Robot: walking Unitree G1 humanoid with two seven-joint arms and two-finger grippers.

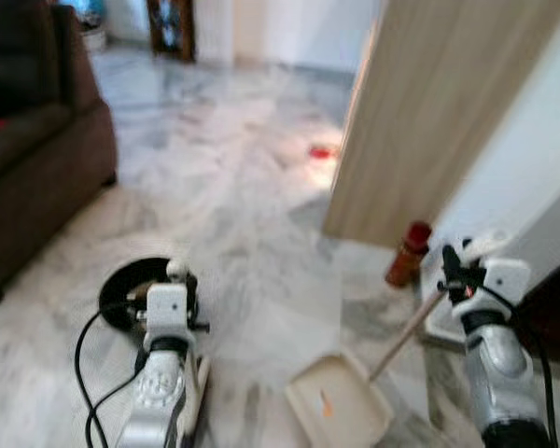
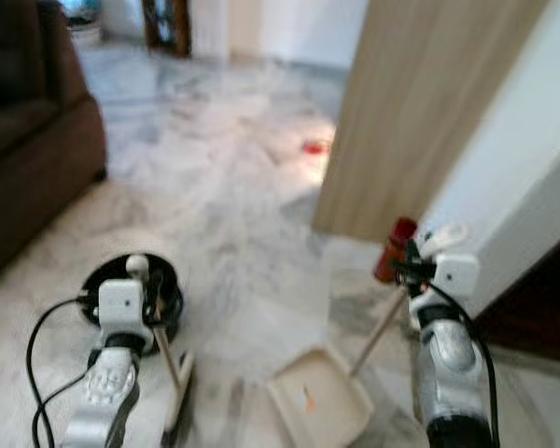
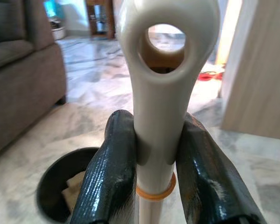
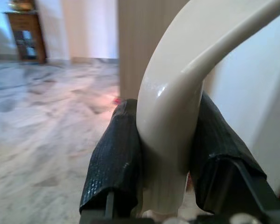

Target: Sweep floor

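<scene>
My left gripper is shut on the cream broom handle, whose top end has a round hole. The broom's head rests on the marble floor beside that arm. My right gripper is shut on the curved cream grip of the dustpan handle. A thin stick slants down from it to the cream dustpan, which lies flat on the floor between the arms. A small orange scrap lies inside the pan. A red scrap lies on the floor further ahead.
A black round bin stands on the floor just beyond my left gripper. A dark brown sofa fills the left side. A tall wooden panel and a white wall stand on the right, with a red bottle at their foot.
</scene>
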